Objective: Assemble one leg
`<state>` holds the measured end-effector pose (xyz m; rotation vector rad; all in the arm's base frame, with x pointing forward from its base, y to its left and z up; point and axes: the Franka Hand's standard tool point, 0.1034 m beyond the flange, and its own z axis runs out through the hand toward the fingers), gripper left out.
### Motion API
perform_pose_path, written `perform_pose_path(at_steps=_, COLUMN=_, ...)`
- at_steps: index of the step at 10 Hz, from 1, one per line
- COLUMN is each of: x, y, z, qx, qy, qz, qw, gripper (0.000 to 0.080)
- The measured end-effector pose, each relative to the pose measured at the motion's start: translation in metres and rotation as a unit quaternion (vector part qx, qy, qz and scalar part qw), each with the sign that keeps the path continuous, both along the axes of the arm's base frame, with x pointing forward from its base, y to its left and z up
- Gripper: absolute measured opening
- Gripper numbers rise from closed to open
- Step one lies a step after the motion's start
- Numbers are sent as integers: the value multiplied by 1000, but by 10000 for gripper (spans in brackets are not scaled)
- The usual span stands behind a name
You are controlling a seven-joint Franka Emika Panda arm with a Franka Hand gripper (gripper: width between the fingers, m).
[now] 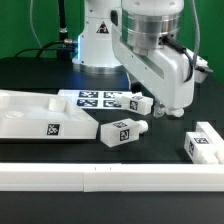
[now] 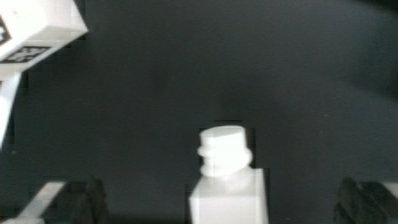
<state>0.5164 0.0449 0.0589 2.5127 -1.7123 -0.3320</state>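
Three white legs lie on the black table in the exterior view: one point(image 1: 141, 103) beside the marker board, one point(image 1: 122, 131) in the middle, one point(image 1: 203, 146) at the exterior view's right. My gripper point(image 1: 165, 110) hangs low just right of the first leg. In the wrist view a leg point(image 2: 226, 180) lies on the table with its narrower round end pointing away from the gripper. My gripper point(image 2: 222, 208) is open, and its dark fingers point(image 2: 63, 203) stand wide apart on either side, not touching the leg.
A large flat white panel point(image 1: 28, 110) lies at the exterior view's left. The marker board point(image 1: 98, 98) is behind the middle leg. A long white rail point(image 1: 110, 176) runs along the front. Another white tagged part point(image 2: 36, 35) shows at the wrist view's corner.
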Motion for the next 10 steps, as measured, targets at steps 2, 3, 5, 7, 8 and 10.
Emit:
perform_pose_path(at_steps=2, x=7, y=-3, z=-16, qx=-14, qy=-11, qz=23, qw=1000, gripper=649)
perform_pose_path(at_steps=3, x=8, y=-5, z=-23, qx=-18, qy=-17, qz=25, qw=999, gripper=649)
perform_pose_path(at_steps=5, x=5, y=-10, z=-38, qx=-24, qy=-16, qz=22, qw=999, gripper=649)
perform_pose_path(at_steps=7, x=3, y=-21, z=-46, qx=-26, qy=-14, qz=19, qw=999, gripper=649)
perform_pose_path(at_steps=8, x=1, y=-27, z=-46, qx=-27, qy=-13, qz=14, qw=999, gripper=649)
perform_pose_path(at_steps=10, x=-1, y=-28, z=-47, qx=-28, qy=-11, qz=14, qw=999, gripper=646)
